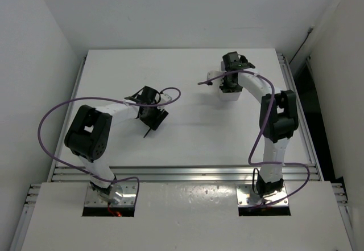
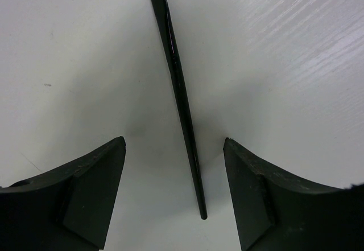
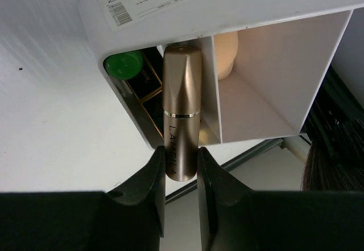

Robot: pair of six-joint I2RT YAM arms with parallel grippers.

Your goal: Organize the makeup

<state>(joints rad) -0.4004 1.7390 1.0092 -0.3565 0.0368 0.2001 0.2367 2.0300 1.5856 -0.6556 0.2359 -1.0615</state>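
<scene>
Two items are sitting in the white box's (image 3: 170,12) narrow slot: green tube (image 3: 122,65) & black-gold case (image 3: 145,89). R gripper (image 3: 181,160) is clamping a gold tube (image 3: 182,120), cap pointing into the box. L gripper (image 2: 174,143), jaws apart, is straddling a black stick (image 2: 179,91) lying on the table (image 2: 68,63), its length pointing diagonally.

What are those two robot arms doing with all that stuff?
They are tidying makeup. The right pincer is shut on a gold tube and holds it at the opening of the white box, at the narrow compartment. A green-capped tube already sits in that same compartment. The left pincer is open and low over the table, one finger on each side of a thin black stick, not gripping it yet.
</scene>
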